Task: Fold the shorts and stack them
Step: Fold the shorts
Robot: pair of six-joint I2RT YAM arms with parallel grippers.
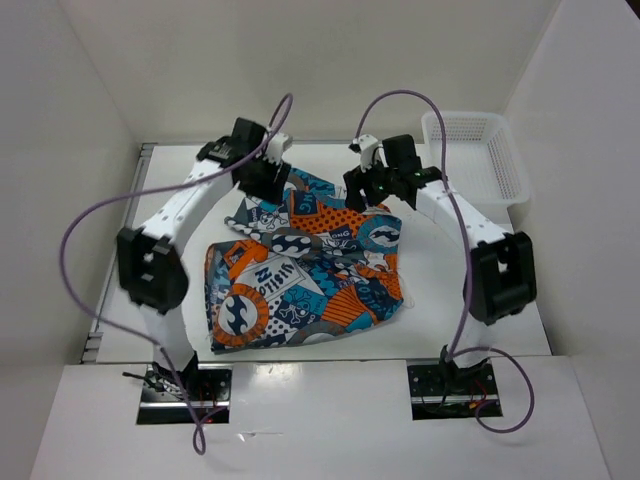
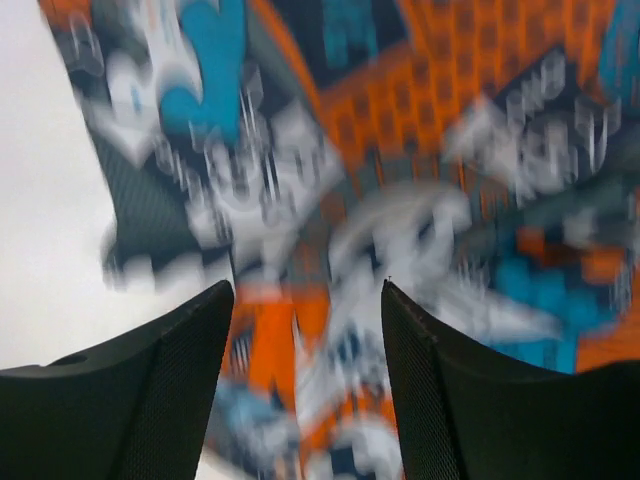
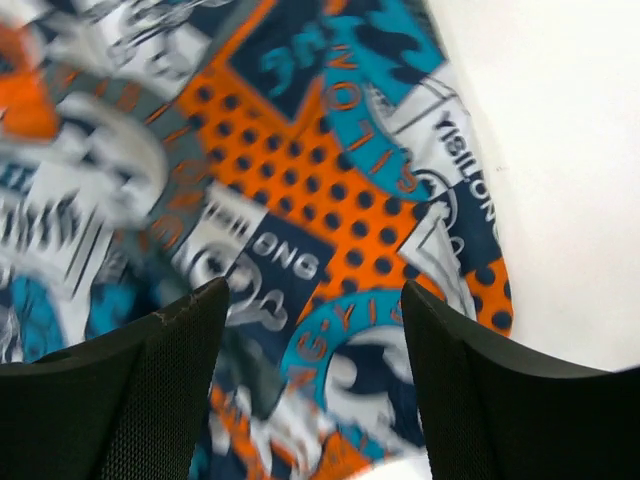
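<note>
- The shorts lay rumpled and unfolded at the centre of the surface.
- The left end effector was open and empty above their 11 o'clock edge.
- The right end effector was open and empty above their 1 o'clock edge.
- Step judged: pre-grasp for the first fold. The next move likely required both to descend and pinch the far edge.

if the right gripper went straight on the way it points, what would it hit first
The shorts. The right gripper points down at their orange dotted patch, jaws open, with nothing in between. How far above the cloth it is can't be told.
</note>
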